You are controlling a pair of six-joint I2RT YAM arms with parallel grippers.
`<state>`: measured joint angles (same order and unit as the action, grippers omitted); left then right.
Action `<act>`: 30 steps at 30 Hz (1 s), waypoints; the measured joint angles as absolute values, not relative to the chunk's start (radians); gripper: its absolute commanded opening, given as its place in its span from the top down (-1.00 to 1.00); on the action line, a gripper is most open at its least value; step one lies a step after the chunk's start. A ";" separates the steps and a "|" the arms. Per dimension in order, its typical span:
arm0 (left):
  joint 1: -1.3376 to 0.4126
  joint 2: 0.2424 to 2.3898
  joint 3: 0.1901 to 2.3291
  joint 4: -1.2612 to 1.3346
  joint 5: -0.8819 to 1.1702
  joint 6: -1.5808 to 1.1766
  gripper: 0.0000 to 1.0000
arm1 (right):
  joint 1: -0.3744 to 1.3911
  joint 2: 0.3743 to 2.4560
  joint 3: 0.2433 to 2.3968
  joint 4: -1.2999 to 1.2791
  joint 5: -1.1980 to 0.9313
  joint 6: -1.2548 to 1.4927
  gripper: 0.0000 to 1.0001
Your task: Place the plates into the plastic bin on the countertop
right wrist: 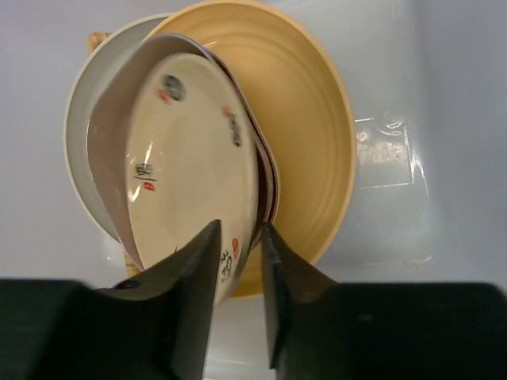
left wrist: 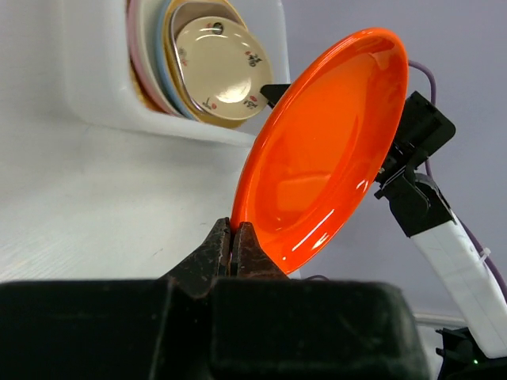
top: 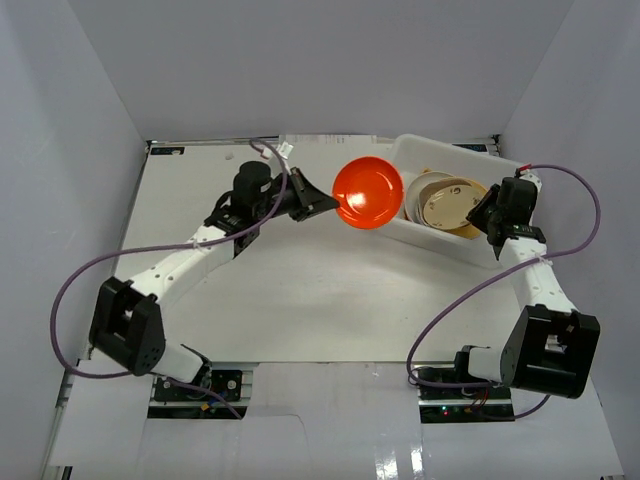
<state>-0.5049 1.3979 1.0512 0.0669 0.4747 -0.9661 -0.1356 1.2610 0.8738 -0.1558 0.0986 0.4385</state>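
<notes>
Left gripper (left wrist: pixel 234 247), close to its wrist camera: black fingers shut tight, no gap showing, pinching the lower rim of the orange plate (left wrist: pixel 321 150). Plate stands on edge above the fingers and tilts away to the right, glossy hollow face toward the lens. Only the rim is caught; the rest of the plate hangs free of the fingers.

Top view: the orange plate is held over the countertop (top: pixel 330 290), at the left end of the plastic bin (top: pixel 455 160). Its right edge overlaps the bin's rim from this angle; cannot tell whether it touches. Most of the plate is outside the bin.

Right gripper (right wrist: pixel 238 237), wrist view: fingers parted a little, a narrow gap between them. The lower rim of the cream patterned plate (right wrist: pixel 190 166) sits in that gap, the left finger crossing the plate's face, the right finger behind its rim. Cannot tell whether the pads press on it.

Cream plate is on edge inside the bin, foremost of a leaning stack. Just behind it is a mauve plate (right wrist: pixel 107 134), then a tan ridged plate (right wrist: pixel 309 134), with a white plate (right wrist: pixel 79 119) showing at the left. The stack lies in the bin's middle, the right gripper at its right side.
</notes>
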 measured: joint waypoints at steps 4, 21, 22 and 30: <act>-0.605 1.578 1.237 0.036 0.433 -0.960 1.00 | -0.146 1.293 0.892 -0.168 0.070 0.429 -0.50; -0.754 2.346 2.067 -0.269 0.359 -0.961 1.00 | -0.319 0.999 1.148 -0.170 -0.087 0.514 -0.40; -0.761 2.388 2.130 -0.281 0.360 -0.963 1.00 | -0.318 0.990 1.141 -0.161 -0.111 0.521 -0.40; -0.797 2.545 2.345 -0.296 0.370 -1.003 -0.96 | -0.272 0.964 1.057 -0.164 -0.227 0.549 -0.60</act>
<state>-0.7975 2.5454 2.3447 -0.2958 0.3698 -1.0027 -0.2722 0.9642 1.0573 -0.1638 -0.2268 0.5488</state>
